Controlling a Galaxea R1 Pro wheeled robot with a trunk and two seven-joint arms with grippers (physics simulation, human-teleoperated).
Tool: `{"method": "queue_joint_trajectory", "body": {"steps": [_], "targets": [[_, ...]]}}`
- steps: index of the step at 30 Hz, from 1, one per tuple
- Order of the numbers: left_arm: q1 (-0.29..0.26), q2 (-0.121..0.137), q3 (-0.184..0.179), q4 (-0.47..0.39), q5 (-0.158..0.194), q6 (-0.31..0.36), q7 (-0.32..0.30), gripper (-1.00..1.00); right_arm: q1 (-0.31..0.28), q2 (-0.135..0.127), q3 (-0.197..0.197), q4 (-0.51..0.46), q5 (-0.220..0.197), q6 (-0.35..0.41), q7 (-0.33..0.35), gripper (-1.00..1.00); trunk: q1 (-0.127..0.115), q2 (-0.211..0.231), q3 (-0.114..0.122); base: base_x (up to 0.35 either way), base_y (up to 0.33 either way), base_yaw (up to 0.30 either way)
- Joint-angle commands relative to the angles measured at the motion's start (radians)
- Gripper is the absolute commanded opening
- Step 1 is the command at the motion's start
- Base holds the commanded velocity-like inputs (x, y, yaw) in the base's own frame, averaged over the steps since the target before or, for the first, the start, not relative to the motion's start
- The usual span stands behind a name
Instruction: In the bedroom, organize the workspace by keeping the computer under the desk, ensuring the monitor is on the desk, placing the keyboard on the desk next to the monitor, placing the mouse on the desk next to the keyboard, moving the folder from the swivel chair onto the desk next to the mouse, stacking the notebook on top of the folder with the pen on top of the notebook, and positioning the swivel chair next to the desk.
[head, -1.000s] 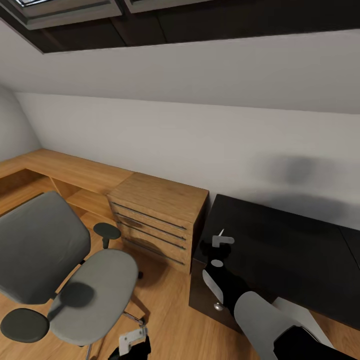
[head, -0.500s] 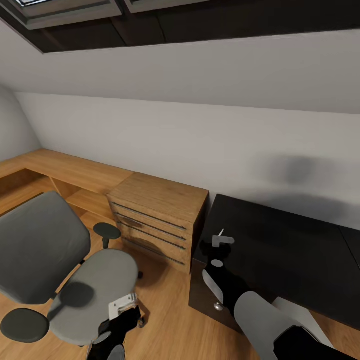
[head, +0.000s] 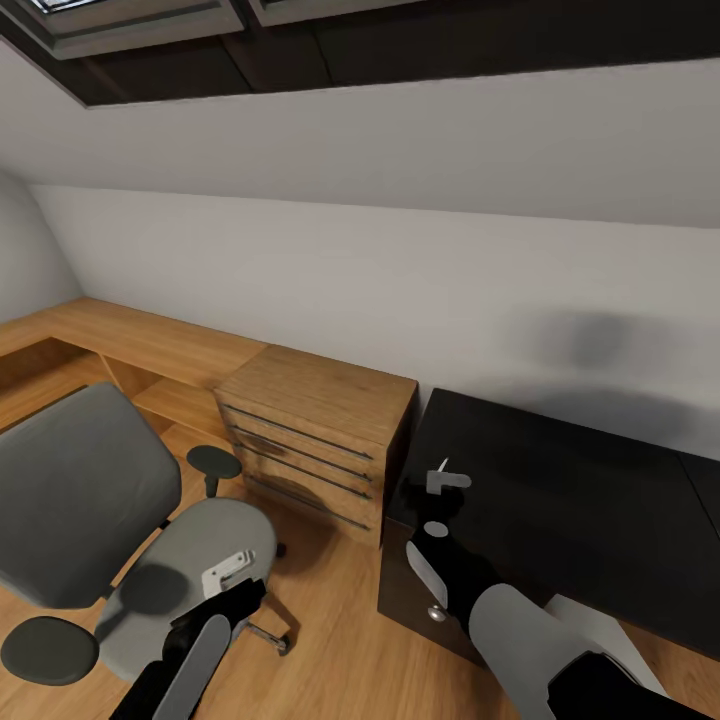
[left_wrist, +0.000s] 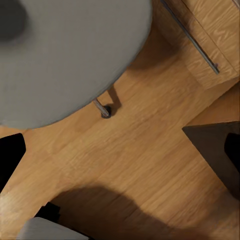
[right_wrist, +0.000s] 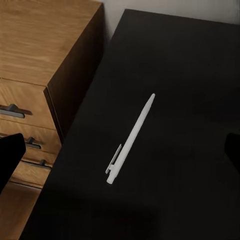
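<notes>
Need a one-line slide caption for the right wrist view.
White pen lying on the black desk, beside the wooden chest.

No readable text, label, brand, number or sign is shown on any surface: none on the pen (right_wrist: 131, 140), the desk (right_wrist: 190, 75), the swivel chair (head: 120, 540) or the wooden chest (head: 310, 440)

A white wall (head: 400, 280) slopes up to a dark skylight frame (head: 150, 30). Warm wooden floor (head: 340, 650) runs below. A light wooden chest (head: 315, 440) with long bar handles adjoins a low wooden shelf unit (head: 130, 350) along the wall
</notes>
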Motion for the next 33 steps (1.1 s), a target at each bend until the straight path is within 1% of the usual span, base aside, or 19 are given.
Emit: {"method": "queue_joint_trajectory", "body": {"steps": [1, 3, 4, 5, 6, 7, 10, 11, 13, 15, 19, 29, 31, 33], "targets": [[-0.003, 0.005, 0.002, 0.001, 0.009, 0.002, 0.008, 1.0, -0.001, -0.001, 0.007, 0.003, -0.011, -0.007, -0.005, 1.0, 0.0, -0.002, -0.002, 0.0, 0.0, 0.0], [-0.004, 0.011, 0.004, -0.004, 0.009, 0.003, 0.008, 1.0, -0.001, 0.0, 0.007, 0.009, -0.011, -0.008, -0.005, 1.0, 0.0, -0.002, -0.002, 0.0, 0.0, 0.0], [-0.005, 0.028, 0.006, -0.022, 0.008, 0.004, 0.008, 1.0, -0.001, 0.0, 0.007, 0.029, -0.011, -0.008, -0.005, 1.0, 0.0, -0.002, -0.002, 0.0, 0.0, 0.0], [-0.006, 0.035, 0.006, -0.03, 0.008, 0.004, 0.008, 1.0, -0.001, 0.0, 0.007, 0.038, -0.011, -0.008, -0.005, 1.0, 0.0, -0.002, -0.002, 0.0, 0.0, 0.0], [-0.006, 0.047, 0.006, -0.047, 0.008, 0.005, 0.009, 1.0, -0.001, 0.001, 0.007, 0.056, -0.011, -0.009, -0.005, 1.0, 0.0, -0.002, -0.002, 0.0, 0.0, 0.0], [-0.006, 0.052, 0.006, -0.056, 0.008, 0.005, 0.009, 1.0, -0.001, 0.001, 0.007, 0.062, -0.012, -0.009, -0.005, 1.0, 0.0, -0.002, -0.002, 0.0, 0.0, 0.0], [-0.006, 0.067, 0.005, -0.124, 0.008, 0.005, 0.011, 1.0, -0.001, 0.002, 0.007, 0.086, -0.012, -0.007, -0.004, 1.0, 0.0, -0.002, -0.002, 0.0, 0.0, 0.0], [-0.003, 0.07, 0.005, -0.166, 0.008, 0.006, 0.012, 1.0, -0.001, 0.001, 0.006, 0.092, -0.012, -0.005, -0.002, 1.0, 0.0, -0.002, -0.002, 0.0, 0.0, 0.0], [0.01, 0.071, 0.005, -0.209, 0.008, 0.006, 0.013, 1.0, -0.002, 0.001, 0.006, 0.097, -0.012, -0.003, 0.009, 1.0, 0.0, -0.002, -0.002, 0.0, 0.0, 0.0], [0.045, 0.072, 0.004, -0.273, 0.008, 0.006, 0.013, 1.0, -0.002, 0.001, 0.004, 0.101, -0.011, -0.002, 0.031, 1.0, 0.0, -0.002, -0.002, 0.0, 0.0, 0.0], [0.069, 0.073, 0.003, -0.314, 0.008, 0.006, 0.013, 1.0, -0.003, -0.001, 0.004, 0.103, -0.011, -0.001, 0.043, 1.0, 0.0, -0.002, -0.002, 0.021, 0.0, 0.0], [0.074, 0.072, -0.002, -0.321, 0.007, 0.007, 0.013, 1.0, -0.003, -0.006, 0.004, 0.105, -0.011, 0.007, 0.045, 1.0, 0.0, -0.002, -0.002, 0.172, 0.0, 0.0], [0.074, 0.072, -0.003, -0.321, 0.007, 0.007, 0.013, 1.0, -0.003, -0.007, 0.004, 0.105, -0.011, 0.021, 0.045, 1.0, 0.0, -0.002, -0.002, 0.059, 0.0, 0.0], [0.075, 0.072, -0.003, -0.321, 0.007, 0.007, 0.013, 1.0, -0.004, -0.007, 0.004, 0.104, -0.012, 0.063, 0.047, 1.0, 0.0, -0.002, -0.002, 0.05, 0.0, 0.0]]}}
